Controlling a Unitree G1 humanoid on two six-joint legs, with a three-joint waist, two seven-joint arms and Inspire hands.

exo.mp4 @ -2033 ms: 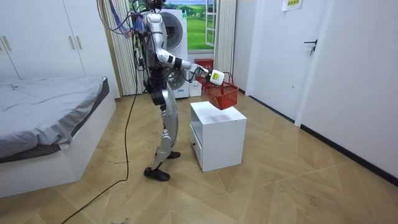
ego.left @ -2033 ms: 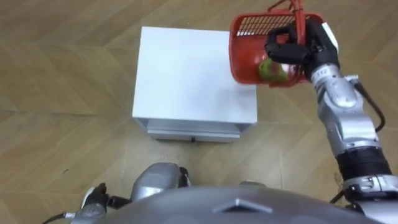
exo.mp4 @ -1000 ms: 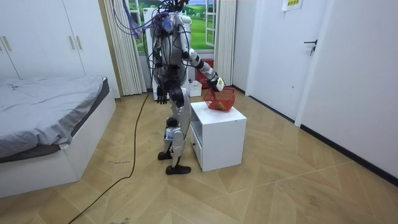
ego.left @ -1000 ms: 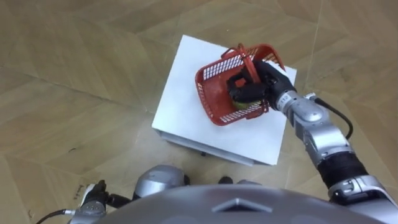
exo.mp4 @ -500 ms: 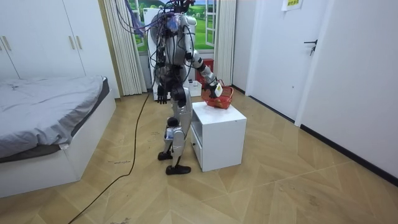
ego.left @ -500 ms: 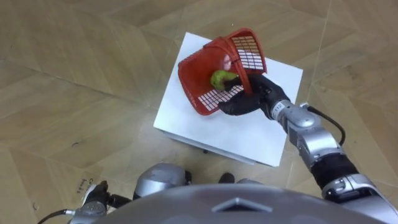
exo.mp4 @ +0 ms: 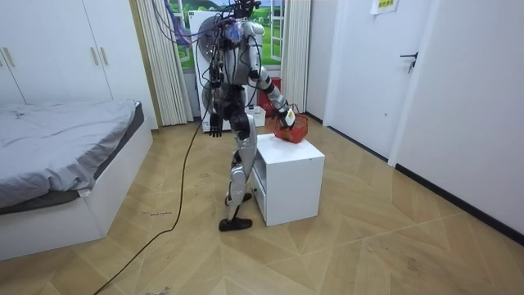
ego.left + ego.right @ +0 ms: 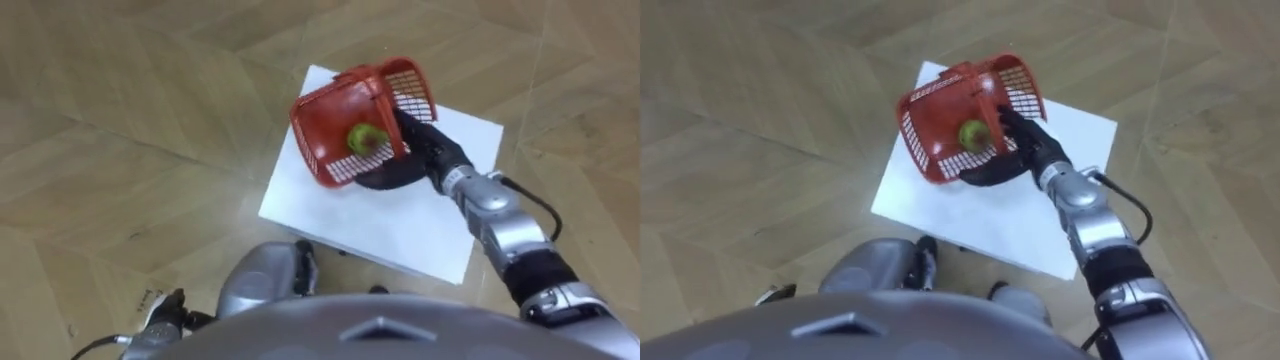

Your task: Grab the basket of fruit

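With the right hand (image 8: 415,157), lets go of the red fruit basket (image 8: 335,120) at its 4 o'clock side, dark fingers open at the handle and rim. It is at the 11 o'clock corner of the white cabinet (image 8: 420,225), at about 1 o'clock from the eye view's centre; contact with the cabinet top impossible to judge. One green fruit (image 8: 366,137) is inside, lodged against the mesh wall near the hand. Seen from the room: stands close at the cabinet's side nearest the room view's left, right arm stretched out to the basket, left hand (image 7: 214,129) hanging low beside the hip, well apart from the basket.
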